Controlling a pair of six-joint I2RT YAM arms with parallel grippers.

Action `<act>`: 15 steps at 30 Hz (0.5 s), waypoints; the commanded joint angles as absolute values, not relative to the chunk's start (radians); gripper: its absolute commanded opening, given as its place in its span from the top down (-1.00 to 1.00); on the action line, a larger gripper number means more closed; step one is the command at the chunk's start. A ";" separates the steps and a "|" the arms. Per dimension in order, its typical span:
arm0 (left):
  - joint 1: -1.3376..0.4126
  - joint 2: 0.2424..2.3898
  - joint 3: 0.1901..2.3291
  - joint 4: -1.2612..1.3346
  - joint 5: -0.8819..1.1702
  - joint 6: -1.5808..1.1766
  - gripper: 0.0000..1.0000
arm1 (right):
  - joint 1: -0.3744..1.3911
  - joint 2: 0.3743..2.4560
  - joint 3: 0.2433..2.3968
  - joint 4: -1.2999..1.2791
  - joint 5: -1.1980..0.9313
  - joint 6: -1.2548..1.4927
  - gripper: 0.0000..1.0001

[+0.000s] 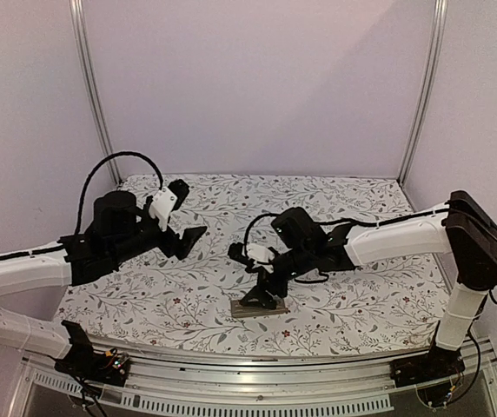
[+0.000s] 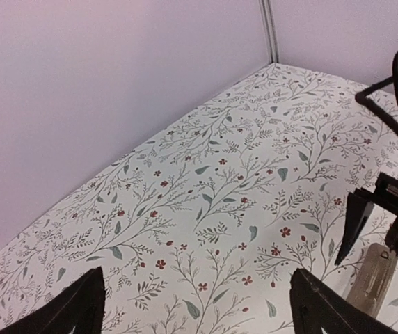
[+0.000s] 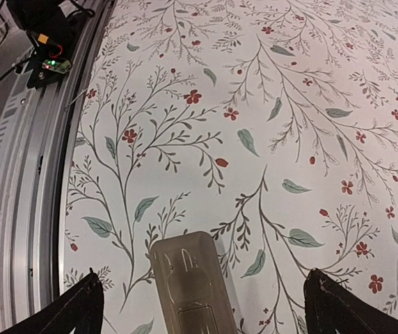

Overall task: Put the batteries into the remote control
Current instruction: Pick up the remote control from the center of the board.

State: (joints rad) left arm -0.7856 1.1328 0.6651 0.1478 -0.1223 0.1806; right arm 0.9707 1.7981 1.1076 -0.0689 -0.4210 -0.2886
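The remote control point(image 1: 260, 306) lies back-up on the flowered tabletop point(image 1: 344, 295) near its front middle. The right pincer point(image 1: 262, 294) hangs spread right over it, gripping nothing. The left pincer point(image 2: 195, 296) hovers spread too, off to the left.

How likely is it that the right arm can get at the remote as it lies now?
Probably yes. The right gripper hangs open above the remote control, which lies back-up on the tablecloth between its fingers, with nothing in between.
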 commanded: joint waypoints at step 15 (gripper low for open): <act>-0.756 1.135 0.648 0.183 -0.158 0.147 -0.83 | 1.091 2.074 1.291 -0.255 -0.235 -0.478 -0.85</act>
